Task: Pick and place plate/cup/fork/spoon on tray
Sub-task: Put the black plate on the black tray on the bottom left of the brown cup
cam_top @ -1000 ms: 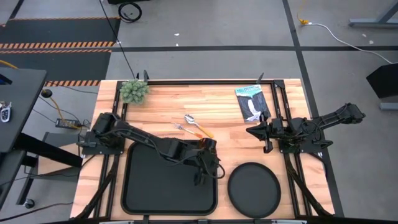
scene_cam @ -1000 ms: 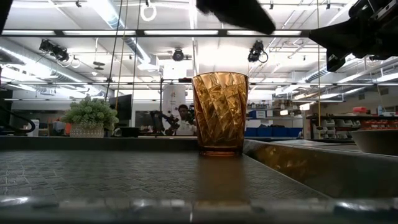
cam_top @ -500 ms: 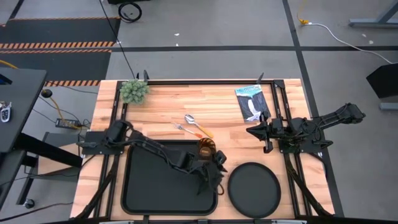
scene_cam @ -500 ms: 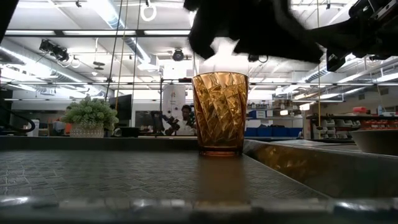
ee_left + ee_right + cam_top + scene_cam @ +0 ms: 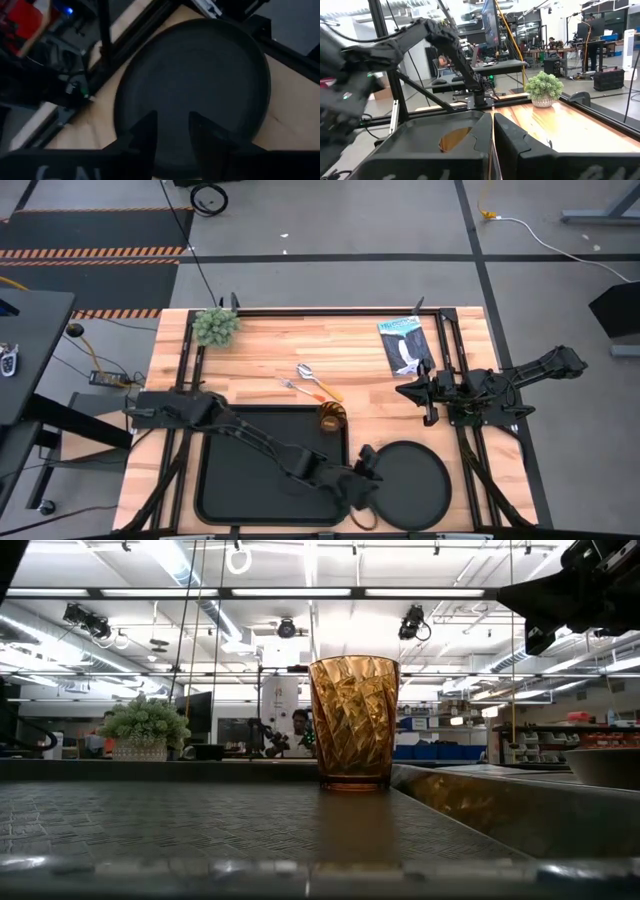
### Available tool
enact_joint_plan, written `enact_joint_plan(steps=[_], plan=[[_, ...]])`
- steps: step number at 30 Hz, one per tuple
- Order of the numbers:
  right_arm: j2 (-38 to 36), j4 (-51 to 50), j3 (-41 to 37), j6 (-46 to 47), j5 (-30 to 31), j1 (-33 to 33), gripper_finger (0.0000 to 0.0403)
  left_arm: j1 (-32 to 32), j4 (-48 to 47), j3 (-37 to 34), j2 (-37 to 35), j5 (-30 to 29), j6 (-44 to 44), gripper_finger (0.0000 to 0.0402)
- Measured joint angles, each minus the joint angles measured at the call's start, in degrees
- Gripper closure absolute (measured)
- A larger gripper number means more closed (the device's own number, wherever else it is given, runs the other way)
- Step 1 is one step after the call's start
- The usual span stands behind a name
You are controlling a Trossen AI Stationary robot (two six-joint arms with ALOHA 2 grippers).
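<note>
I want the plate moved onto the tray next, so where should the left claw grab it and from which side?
Grip the plate by its raised rim on the edge nearest the tray, coming down from above. It lies flat on the table, so only the rim offers a lip to pinch. The left claw is open over that edge already; the cup stands clear of it.

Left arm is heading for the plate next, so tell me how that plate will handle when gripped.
The plate looks stiff and flat, so it probably won't flex. It lies flush on the table, so the left gripper, open above it, likely must catch the raised rim. Its matte surface may resist slipping, but a one-sided rim grip could let it droop.
</note>
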Motion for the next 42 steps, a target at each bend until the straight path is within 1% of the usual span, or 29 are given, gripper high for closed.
enact_joint_plan(steps=[4, 7, 9, 12, 14, 16, 22, 29, 33, 36, 38, 42], plan=[[0.0, 0.0, 0.0, 0.0, 0.0, 0.0, 0.0380, 0.1, -13.2, 10.2, 5.5, 2.6, -1.6, 0.0293], [0.0, 0.0, 0.0, 0.0, 0.0, 0.0, 0.0380, 0.1, -17.6, 14.2, 6.9, 6.1, -2.9, 0.0297], [0.0, 0.0, 0.0, 0.0, 0.0, 0.0, 0.0380, 0.1, -18.3, 15.2, 7.0, 8.4, -4.4, 0.0298], [0.0, 0.0, 0.0, 0.0, 0.0, 0.0, 0.0380, 0.1, -18.1, 14.8, 7.0, 12.9, -5.8, 0.0298], [0.0, 0.0, 0.0, 0.0, 0.0, 0.0, 0.0380, 0.2, -15.8, 13.5, 7.1, 16.0, -5.7, 0.0298], [0.0, 0.0, 0.0, 0.0, 0.0, 0.0, 0.0380, 0.2, -12.5, 11.5, 7.1, 17.6, -4.5, 0.0299], [0.0, 0.0, 0.0, 0.0, 0.0, 0.0, 0.0380, 0.3, -6.9, 6.1, 7.1, 17.8, 0.6, 0.0299], [0.0, 0.0, 0.0, 0.0, 0.0, 0.0, 0.0380, 0.5, -4.9, 2.2, 7.1, 17.8, 1.1, 0.0299], [0.0, 0.0, 0.0, 0.0, 0.0, 0.0, 0.0380, 0.4, -3.6, 2.2, 7.8, 17.5, 1.1, 0.0299], [0.0, 0.0, 0.0, 0.0, 0.0, 0.0, 0.0380, 0.4, -3.2, 2.1, 8.3, 15.3, 2.4, 0.0299], [0.0, 0.0, 0.0, 0.0, 0.0, 0.0, 0.0380, 0.4, -1.5, 2.1, 8.6, 14.9, 3.5, 0.0299], [0.0, 0.0, 0.0, 0.0, 0.0, 0.0, 0.0380, 0.5, -1.3, 2.2, 9.3, 14.8, 3.8, 0.0299]])
